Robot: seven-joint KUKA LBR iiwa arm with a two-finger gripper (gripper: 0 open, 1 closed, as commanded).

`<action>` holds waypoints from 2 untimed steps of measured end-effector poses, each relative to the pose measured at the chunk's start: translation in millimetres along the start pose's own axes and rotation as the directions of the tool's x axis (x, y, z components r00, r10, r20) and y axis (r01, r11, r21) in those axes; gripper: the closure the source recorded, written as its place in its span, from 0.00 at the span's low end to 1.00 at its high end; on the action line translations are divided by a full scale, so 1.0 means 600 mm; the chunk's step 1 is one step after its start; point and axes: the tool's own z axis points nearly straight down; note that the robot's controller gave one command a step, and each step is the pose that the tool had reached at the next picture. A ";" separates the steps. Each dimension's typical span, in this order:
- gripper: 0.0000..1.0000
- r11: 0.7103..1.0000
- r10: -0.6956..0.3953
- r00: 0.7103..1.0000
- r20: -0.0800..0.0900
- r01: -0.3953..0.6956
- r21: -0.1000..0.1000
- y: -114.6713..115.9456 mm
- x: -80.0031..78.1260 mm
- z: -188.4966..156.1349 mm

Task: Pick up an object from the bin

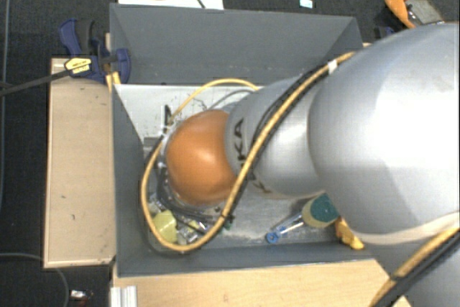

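Beside a yellow-green piece point(164, 225) at the bin's point(215, 39) left, the hand's point(185, 215) state is hidden.

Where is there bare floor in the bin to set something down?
Bare floor lies at the far left, between the bin wall and the orange wrist cover, and a strip left of the blue piece. The near left corner, round the yellow-green piece, is crowded.
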 end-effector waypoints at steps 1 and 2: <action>1.00 0.969 0.246 0.969 -0.016 -0.246 -0.003 -0.025 0.014 0.005; 1.00 0.969 0.246 0.969 -0.017 -0.246 -0.003 -0.025 0.014 0.005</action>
